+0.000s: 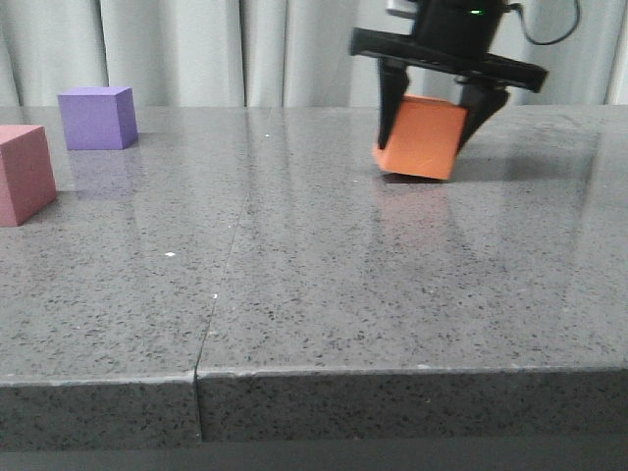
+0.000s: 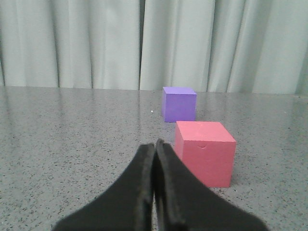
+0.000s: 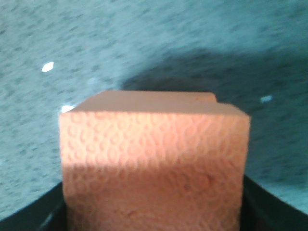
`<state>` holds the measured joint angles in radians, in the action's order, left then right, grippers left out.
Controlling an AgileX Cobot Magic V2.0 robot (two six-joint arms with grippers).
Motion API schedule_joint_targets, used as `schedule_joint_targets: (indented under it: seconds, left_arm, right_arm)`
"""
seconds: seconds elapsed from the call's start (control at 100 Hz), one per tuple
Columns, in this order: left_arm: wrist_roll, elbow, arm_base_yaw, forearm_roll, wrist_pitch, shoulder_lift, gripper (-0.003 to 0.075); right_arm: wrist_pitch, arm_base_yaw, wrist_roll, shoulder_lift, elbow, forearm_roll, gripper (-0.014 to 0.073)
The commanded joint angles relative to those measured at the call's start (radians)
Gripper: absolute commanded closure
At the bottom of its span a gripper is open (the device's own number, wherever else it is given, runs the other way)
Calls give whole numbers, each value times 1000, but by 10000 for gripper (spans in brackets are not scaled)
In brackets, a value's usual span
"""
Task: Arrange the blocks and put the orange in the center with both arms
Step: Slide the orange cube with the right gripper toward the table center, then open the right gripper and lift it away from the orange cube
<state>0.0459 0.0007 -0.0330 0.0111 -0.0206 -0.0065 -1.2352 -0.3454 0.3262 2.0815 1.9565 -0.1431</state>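
Orange matte foam cube (image 1: 422, 137) is sitting tilted between the fingers of the right black gripper (image 1: 432, 103), which is clamping it, one lower corner at the grey speckled stone table (image 1: 324, 294), right of centre. Left black gripper (image 2: 155, 159) is held level well above the table with fingers pressed together, gripping nothing, short of the pinkish-red foam cube (image 2: 204, 151); purple foam cube (image 2: 179, 103) is standing behind that

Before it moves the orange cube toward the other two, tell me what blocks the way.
Nothing visible does. The right gripper holds the orange cube; bare table lies between it and the purple cube and pinkish-red cube.
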Motion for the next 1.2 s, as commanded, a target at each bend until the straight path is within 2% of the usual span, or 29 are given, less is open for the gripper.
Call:
schedule_joint_targets:
  seconds: [0.0,0.29,0.78,0.86,1.03,1.19]
  left_arm:
    - [4,40,2,7,80,-29,741]
    - [4,40,2,7,80,-29,741]
    - [4,40,2,7,80,-29,741]
    - [4,40,2,7,80,-29,741]
    - [4,40,2,7,80,-29,741]
    - [4,40,2,7,80,-29,741]
  right_arm:
    - [13,-33,37,-76,30,-13,232]
    - [97,-102,99,-73,30,-33,232]
    - [186,-110,99,-72,30,-64,228]
    - [194,-110,99,-72,30,-64,179]
    - [201,-110,99,-72,30,-64,-63]
    - [224,-110,99,-77,30,-64,-59]
